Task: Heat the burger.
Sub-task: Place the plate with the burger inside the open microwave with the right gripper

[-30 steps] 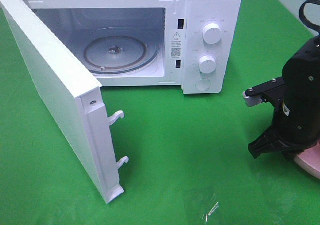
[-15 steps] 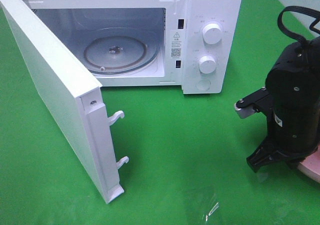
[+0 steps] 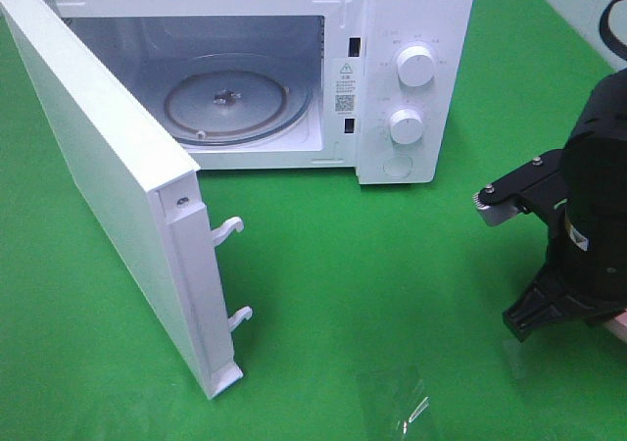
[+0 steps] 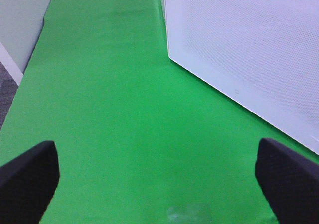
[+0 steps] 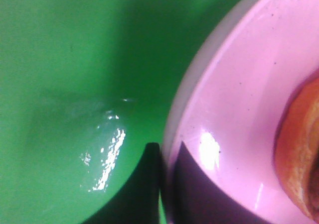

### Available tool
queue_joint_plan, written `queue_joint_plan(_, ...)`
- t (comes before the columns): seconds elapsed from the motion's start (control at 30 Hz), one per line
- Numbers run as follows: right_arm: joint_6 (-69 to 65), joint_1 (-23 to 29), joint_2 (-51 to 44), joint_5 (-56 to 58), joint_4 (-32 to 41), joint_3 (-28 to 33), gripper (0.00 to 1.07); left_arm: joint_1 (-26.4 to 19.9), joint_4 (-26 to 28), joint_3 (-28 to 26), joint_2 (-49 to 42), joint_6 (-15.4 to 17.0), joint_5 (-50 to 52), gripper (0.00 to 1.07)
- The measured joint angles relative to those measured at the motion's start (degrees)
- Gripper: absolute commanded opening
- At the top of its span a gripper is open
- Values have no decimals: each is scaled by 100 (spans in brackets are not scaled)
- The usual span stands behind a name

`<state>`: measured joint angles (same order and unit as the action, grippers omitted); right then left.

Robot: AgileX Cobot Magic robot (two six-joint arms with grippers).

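The burger (image 5: 300,154) shows only as a golden-brown bun edge on the pink plate (image 5: 234,109) in the right wrist view. My right gripper (image 5: 167,152) is shut on the plate's rim, one dark finger (image 5: 147,184) outside it and the other over the inner surface. In the exterior view the right arm (image 3: 588,225) hides the burger, and only a sliver of the plate (image 3: 619,325) shows at the right edge. My left gripper (image 4: 159,184) is open and holds nothing, hovering over green cloth beside the microwave door (image 4: 249,50).
The white microwave (image 3: 411,78) stands at the back with its door (image 3: 108,196) swung wide open to the left. Its glass turntable (image 3: 235,98) is bare. Green cloth (image 3: 372,294) covers the table between the microwave and the plate.
The right arm swung a little left, then back to the right and slightly lower, still on the plate. The left gripper and the microwave have not moved.
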<state>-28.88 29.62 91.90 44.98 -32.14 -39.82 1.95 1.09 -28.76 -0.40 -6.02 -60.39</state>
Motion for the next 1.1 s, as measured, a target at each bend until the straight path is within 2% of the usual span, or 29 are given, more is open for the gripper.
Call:
queue_joint_plan(0.37,-80,138,-756,252,11,332,0,0,0,0,0,0,0,100)
queue_joint_plan(0.43,-86,252,-894,298,0,390,0,0,0,0,0,0,0,100)
queue_joint_plan(0.5,-86,590,-1123,413,-40,550,0,0,0,0,0,0,0,100)
queue_joint_plan(0.6,-86,653,-1146,413,-40,590,0,0,0,0,0,0,0,100)
queue_joint_plan(0.73,-103,1043,-1278,470,-34,796,0,0,0,0,0,0,0,100)
queue_joint_plan(1.1,-132,1736,-1513,728,-34,831,0,0,0,0,0,0,0,100)
